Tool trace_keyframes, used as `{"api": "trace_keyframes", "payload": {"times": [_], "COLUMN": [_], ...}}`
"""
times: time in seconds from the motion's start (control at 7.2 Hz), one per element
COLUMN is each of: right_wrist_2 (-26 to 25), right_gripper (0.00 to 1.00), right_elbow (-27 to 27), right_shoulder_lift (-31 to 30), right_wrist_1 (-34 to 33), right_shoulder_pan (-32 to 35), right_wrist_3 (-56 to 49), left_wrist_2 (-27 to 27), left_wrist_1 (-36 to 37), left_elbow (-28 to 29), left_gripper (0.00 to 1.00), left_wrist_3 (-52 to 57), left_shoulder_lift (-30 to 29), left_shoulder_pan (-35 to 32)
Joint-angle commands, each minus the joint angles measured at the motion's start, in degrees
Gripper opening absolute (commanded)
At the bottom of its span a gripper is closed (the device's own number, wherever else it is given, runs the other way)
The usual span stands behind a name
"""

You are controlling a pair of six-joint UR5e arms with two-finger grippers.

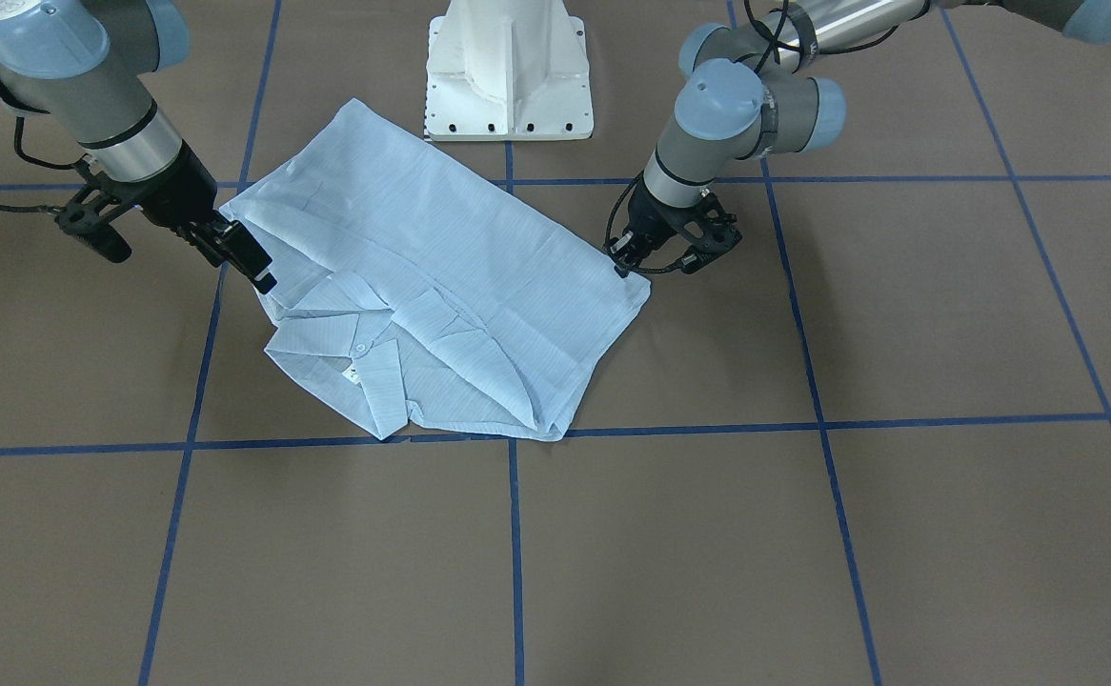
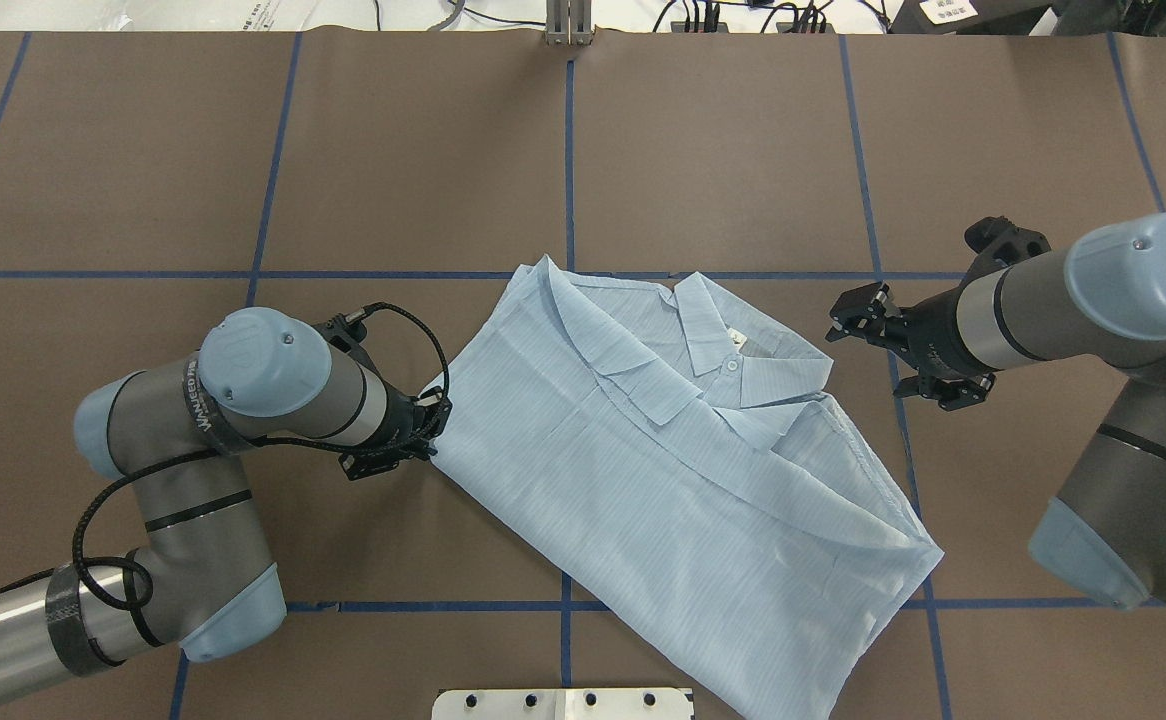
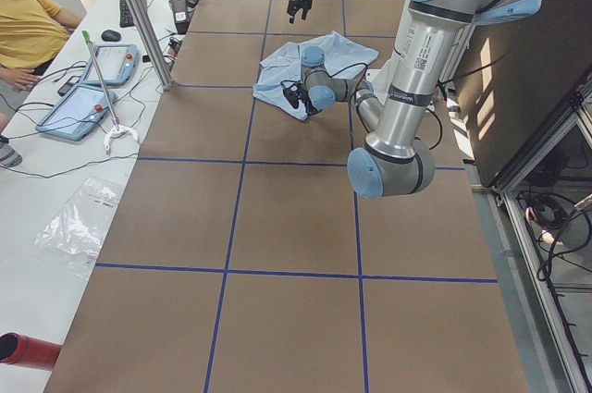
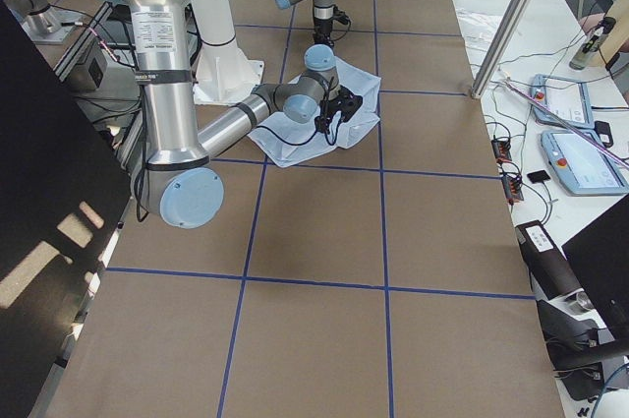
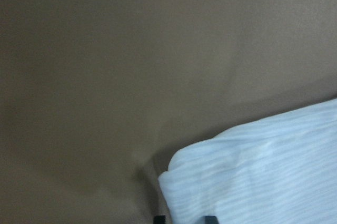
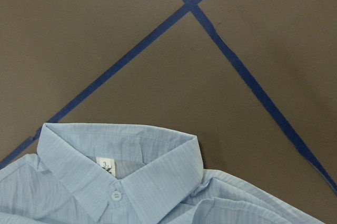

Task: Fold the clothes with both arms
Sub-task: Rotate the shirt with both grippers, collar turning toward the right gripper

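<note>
while the left jaws pinch the shirt (image 1: 441, 267) (its corner), the right jaws gape wide.

The left arm (image 2: 243, 400) is folded sharply at the elbow, with its wrist nearly level. The left gripper (image 2: 431, 428) is held low and points inward; its fingers are close together, though whether they are fully closed cannot be told. The right arm (image 2: 1093, 290) reaches inward, and the right gripper (image 2: 868, 358) tilts downward with its fingers spread wide.
</note>
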Motion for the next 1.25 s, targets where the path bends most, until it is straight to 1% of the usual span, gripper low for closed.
{"api": "trace_keyframes", "payload": {"times": [0.0, 0.14, 0.28, 0.42, 0.56, 0.69, 0.83, 0.97, 1.11], "right_wrist_2": [-0.1, -0.1, -0.4, -0.5, -0.5, -0.6, -0.9, -0.9, -0.9], "right_gripper": [1.0, 1.0, 1.0, 1.0, 1.0, 1.0, 1.0, 1.0, 1.0], "right_elbow": [0.1, 0.0, -0.2, -0.5, -0.5, -0.7, -0.8, -1.4, -2.6], "right_shoulder_lift": [-0.1, 0.0, 0.0, 0.0, 0.3, 0.6, 2.1, 2.5, 3.2], "right_wrist_1": [0.0, 0.0, 0.0, 0.1, 0.1, 0.1, 0.1, 0.4, 4.0], "right_shoulder_pan": [0.0, -0.1, -0.2, -0.3, -0.6, -2.0, -2.7, -2.9, -3.1], "right_wrist_3": [0.0, 0.0, 0.0, 0.1, 0.2, 0.5, 0.7, 0.2, 0.4], "left_wrist_2": [0.2, 0.2, 2.7, 4.7, 4.6, 4.7, 5.0, 6.5, 7.6], "left_wrist_1": [0.3, 0.3, 0.1, -0.8, -5.3, -12.0, -19.5, -24.8, -25.6], "left_elbow": [-0.9, -0.1, 0.4, 5.2, 12.6, 20.6, 30.5, 38.7, 40.4], "left_gripper": [0.0, 0.0, 0.0, 0.0, 0.0, 0.0, 0.0, 0.0, 0.02], "left_wrist_3": [0.6, 3.5, 10.1, 12.2, 13.6, 14.7, 15.8, 15.9, 15.9], "left_shoulder_lift": [0.1, 0.0, -0.5, -3.7, -8.8, -12.9, -17.2, -21.3, -22.3], "left_shoulder_pan": [-1.5, -4.0, -6.8, -9.2, -13.3, -15.4, -17.3, -18.0, -18.0]}}
